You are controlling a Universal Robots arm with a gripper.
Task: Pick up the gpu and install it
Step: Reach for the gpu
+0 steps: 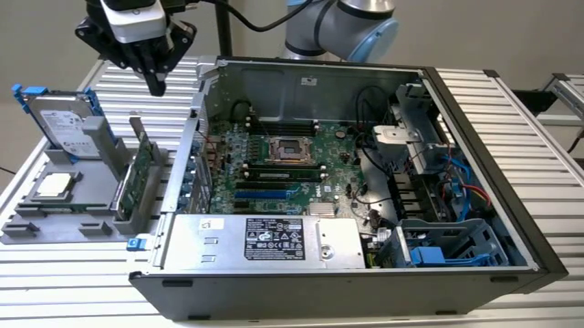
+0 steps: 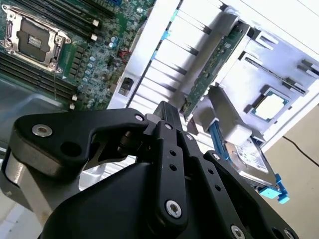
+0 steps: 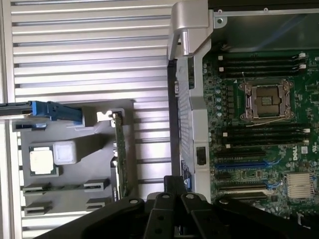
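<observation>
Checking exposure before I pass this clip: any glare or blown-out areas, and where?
Second wrist view: tray blown out white beside the gpu, gripper dark in front; first wrist view: table bright, gpu readable; exterior view: glare on the table slats, mostly at left and lower left, case interior dimmer.

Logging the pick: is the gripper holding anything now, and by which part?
Nothing is held. The gripper hangs empty, apart from the gpu, which stands on edge in the gray tray.
</observation>
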